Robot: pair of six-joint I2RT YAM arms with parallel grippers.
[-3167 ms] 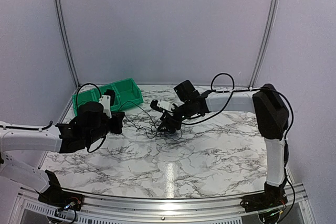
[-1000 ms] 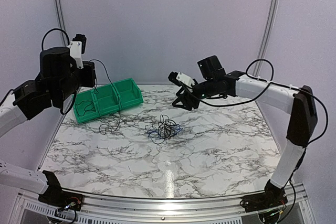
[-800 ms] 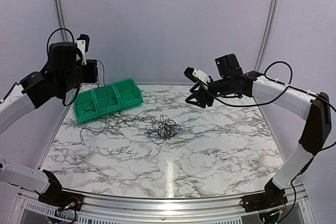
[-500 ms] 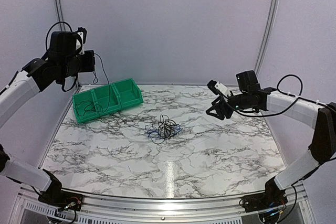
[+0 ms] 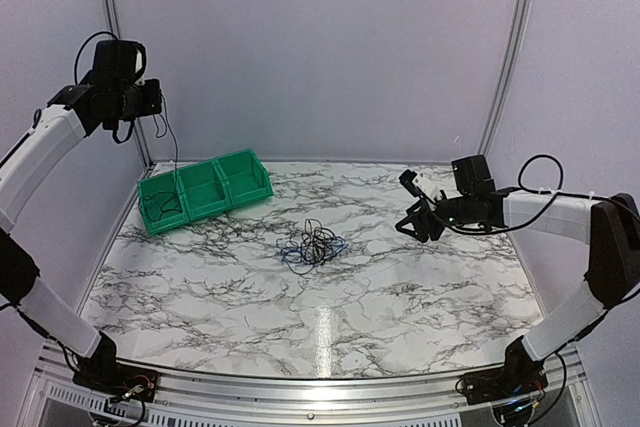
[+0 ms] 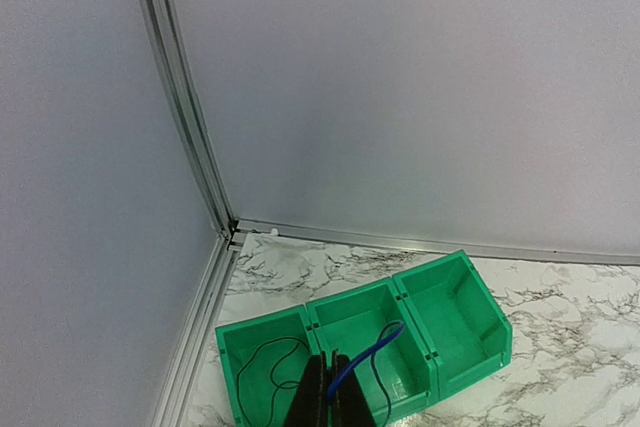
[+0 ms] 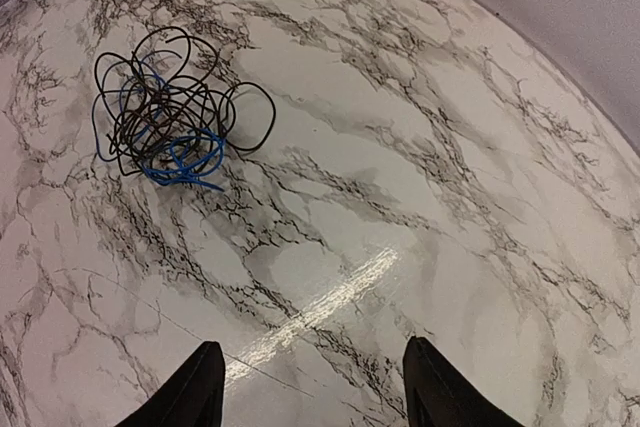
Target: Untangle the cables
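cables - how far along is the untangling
Done: one black cable lies by itself in an end compartment of the green bin. In hand: the left tool, raised high above the bin, is shut on a blue cable that hangs toward it. Left: a knot of black and blue cables sits on the table; the open right tool hovers apart from it, holding nothing.

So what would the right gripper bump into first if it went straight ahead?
Probably the bare table. The right gripper points down at the marble, and the cables lie off to the left in its wrist view.
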